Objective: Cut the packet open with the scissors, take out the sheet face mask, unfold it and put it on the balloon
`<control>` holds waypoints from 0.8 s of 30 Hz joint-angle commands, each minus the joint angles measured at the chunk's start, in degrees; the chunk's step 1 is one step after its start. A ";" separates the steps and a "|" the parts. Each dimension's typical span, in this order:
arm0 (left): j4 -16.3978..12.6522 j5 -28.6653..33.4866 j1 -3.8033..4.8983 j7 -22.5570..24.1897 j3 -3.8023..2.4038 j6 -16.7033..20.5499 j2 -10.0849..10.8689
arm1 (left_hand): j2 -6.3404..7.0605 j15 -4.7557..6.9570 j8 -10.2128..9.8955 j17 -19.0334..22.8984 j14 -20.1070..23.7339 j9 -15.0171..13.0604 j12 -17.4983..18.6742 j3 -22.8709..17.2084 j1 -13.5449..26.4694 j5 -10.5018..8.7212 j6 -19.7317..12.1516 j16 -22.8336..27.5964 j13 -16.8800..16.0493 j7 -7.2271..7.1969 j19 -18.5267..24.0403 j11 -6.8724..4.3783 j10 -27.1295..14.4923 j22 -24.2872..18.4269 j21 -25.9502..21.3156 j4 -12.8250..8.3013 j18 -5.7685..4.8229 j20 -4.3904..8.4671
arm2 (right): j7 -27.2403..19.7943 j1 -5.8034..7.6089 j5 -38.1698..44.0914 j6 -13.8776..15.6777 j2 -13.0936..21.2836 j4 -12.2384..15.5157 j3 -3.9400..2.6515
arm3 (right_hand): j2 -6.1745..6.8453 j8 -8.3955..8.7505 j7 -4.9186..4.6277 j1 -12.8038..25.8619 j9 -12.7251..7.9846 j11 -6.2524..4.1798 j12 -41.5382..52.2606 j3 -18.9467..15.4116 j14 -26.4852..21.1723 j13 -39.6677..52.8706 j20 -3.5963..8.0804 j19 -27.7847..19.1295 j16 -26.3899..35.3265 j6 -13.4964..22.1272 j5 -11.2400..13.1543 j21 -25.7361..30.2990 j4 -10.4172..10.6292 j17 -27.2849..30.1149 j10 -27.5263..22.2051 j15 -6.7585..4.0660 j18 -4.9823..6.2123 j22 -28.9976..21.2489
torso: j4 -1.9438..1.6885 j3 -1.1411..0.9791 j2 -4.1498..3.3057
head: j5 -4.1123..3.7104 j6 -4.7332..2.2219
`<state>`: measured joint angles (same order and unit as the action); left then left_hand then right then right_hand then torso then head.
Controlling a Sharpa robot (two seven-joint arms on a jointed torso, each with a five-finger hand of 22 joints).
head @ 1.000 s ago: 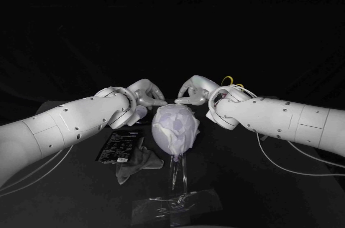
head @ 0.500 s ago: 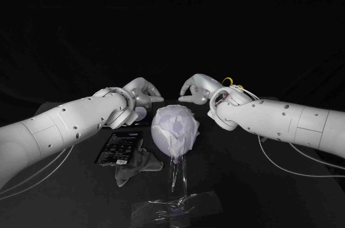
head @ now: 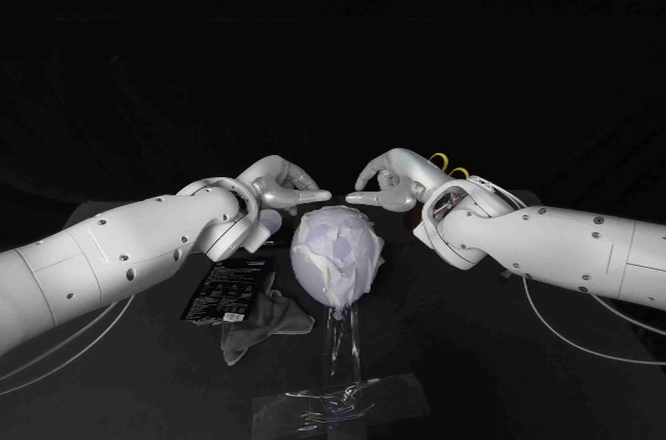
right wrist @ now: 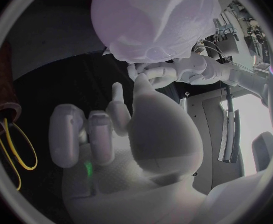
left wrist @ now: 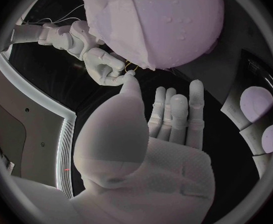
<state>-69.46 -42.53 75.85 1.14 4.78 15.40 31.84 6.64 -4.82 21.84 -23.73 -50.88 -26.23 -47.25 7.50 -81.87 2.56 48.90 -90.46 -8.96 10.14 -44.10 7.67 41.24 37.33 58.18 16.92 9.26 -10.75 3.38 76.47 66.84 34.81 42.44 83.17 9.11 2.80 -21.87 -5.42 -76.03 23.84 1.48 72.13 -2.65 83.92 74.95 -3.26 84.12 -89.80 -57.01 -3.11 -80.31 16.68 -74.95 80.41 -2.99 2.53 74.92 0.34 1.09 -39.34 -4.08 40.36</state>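
Note:
The balloon (head: pixel 338 255) stands upright on a clear stand, and the pale sheet mask (head: pixel 322 243) lies draped over it. It shows as a large round shape in the left wrist view (left wrist: pixel 164 20) and the right wrist view (right wrist: pixel 155 17). My left hand (head: pixel 285 183) hovers just behind the balloon's top on its left. Its fingers (left wrist: pixel 174 112) are stretched out and hold nothing. My right hand (head: pixel 390 182) hovers opposite on the right, with some fingers (right wrist: pixel 89 134) loosely bent, and it holds nothing. The black packet (head: pixel 229 286) lies flat left of the balloon.
A crumpled grey sheet (head: pixel 264 317) lies beside the packet. The clear stand base (head: pixel 340 401) sits near the table's front edge. The scissors' yellow handles (head: pixel 445 159) show behind my right wrist, and also in the right wrist view (right wrist: pixel 12 152).
Both hands have lifted slightly off the balloon's top. The forearms have swung lower and outward. The balloon and mask have stayed still.

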 commanded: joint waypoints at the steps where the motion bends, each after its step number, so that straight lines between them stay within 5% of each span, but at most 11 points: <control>1: -1.10 0.31 -0.20 1.41 -0.12 -1.48 0.28 | 1.05 0.08 -0.24 0.16 0.44 -0.11 0.01 0.15 0.10 0.19 -0.40 0.34 0.08 0.23 0.45 0.09 -0.64 -0.10 -0.34 -0.02 1.15 0.02 | -0.65 -0.13 -2.87 -0.91 0.72 1.19 -0.02 | 0.28 0.22 -0.15 0.83 -0.01 -0.32 -0.55 -0.90 6.08 0.46 -0.48 1.27 -0.20 0.41 0.28 0.56 -0.03 -15.05 0.09 0.55 -0.30 12.10 | 0.03 0.02 0.00 | -0.04 -0.08; 13: -1.09 -1.84 -0.88 0.25 -0.12 -2.39 -0.41 | 1.51 0.01 0.30 -1.00 -0.22 -0.45 -0.53 -0.51 -1.30 0.19 -0.30 -0.01 -0.10 0.18 0.51 0.11 -0.87 -0.14 -0.34 -0.16 1.19 -0.14 | 1.99 -1.68 -3.21 -2.65 -0.41 -0.26 0.09 | 0.37 0.16 -0.21 1.52 0.08 -0.20 -1.24 -2.08 6.08 0.01 -0.57 0.88 -0.20 0.73 0.31 1.36 -0.04 -15.05 -0.41 0.64 -0.13 11.88 | -0.01 0.03 -0.37 | 0.08 -0.24; 24: 0.61 -3.21 -1.05 -0.83 -0.13 -2.34 -1.10 | 0.19 0.24 1.16 -3.14 -1.81 -0.91 -1.67 -1.87 -5.86 0.17 -0.25 -0.77 -0.51 -0.13 0.24 -0.18 -0.87 0.00 0.12 -0.68 1.26 -0.10 | 3.68 -2.48 -3.09 -3.46 -3.40 -4.10 0.11 | -0.12 -0.07 -0.16 0.73 0.23 -0.24 -1.25 -2.31 6.08 0.04 -0.60 0.81 -0.20 0.70 0.29 1.49 -0.27 -15.05 -0.47 0.63 -0.10 11.84 | -0.06 -0.07 -0.59 | 0.06 0.03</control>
<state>-68.88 -44.48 74.83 0.82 4.69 13.93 30.91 6.78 -4.59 22.60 -26.73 -52.37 -27.09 -48.72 5.89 -87.03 2.56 48.70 -90.94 -9.41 10.34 -43.92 7.48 40.65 37.27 58.06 16.28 9.85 -10.95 5.86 74.14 63.55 32.92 39.22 79.31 9.16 3.07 -21.87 -5.68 -74.86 24.01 1.26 71.06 -4.58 84.13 75.02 -3.54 83.98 -89.76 -56.73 -3.10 -79.08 16.37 -74.90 80.13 -2.76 2.54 74.95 0.31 1.09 -39.85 -4.00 40.28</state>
